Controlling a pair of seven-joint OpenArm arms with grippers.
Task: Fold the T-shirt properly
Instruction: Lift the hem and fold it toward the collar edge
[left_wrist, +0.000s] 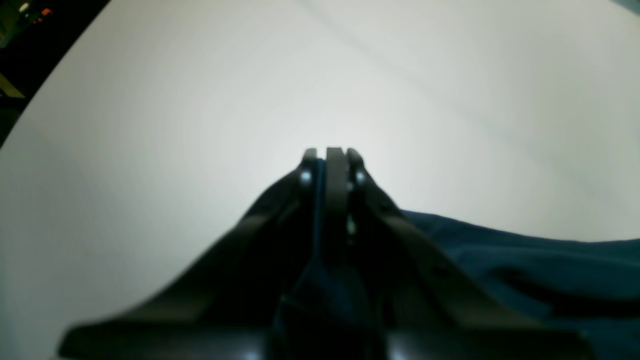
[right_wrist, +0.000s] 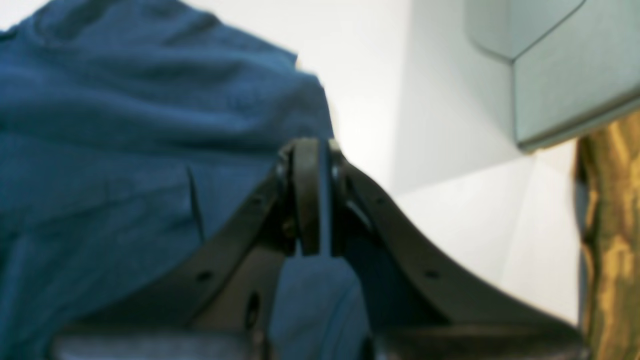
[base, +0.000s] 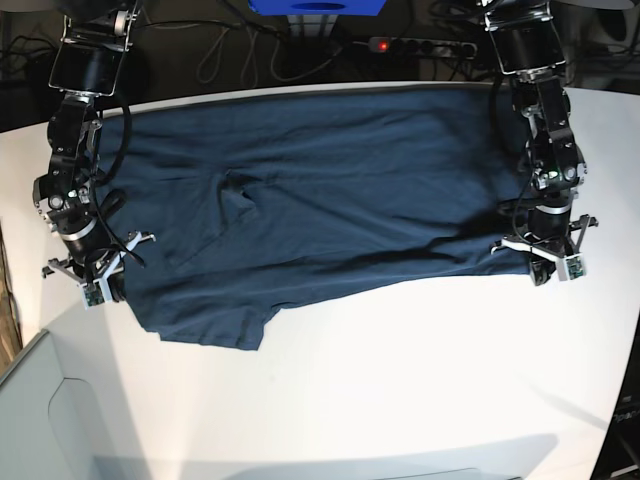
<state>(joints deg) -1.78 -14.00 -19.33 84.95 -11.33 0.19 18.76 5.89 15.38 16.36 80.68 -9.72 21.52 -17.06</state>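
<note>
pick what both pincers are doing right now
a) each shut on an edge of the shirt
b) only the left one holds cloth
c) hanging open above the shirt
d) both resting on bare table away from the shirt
a: the left pincer and the right pincer each have their jaws shut with blue cloth of the shirt pinched between them, one at each side.

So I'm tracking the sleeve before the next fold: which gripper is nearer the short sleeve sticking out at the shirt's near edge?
Right. The right gripper grips the T-shirt edge right beside that sleeve; the left gripper holds the opposite end.
</note>
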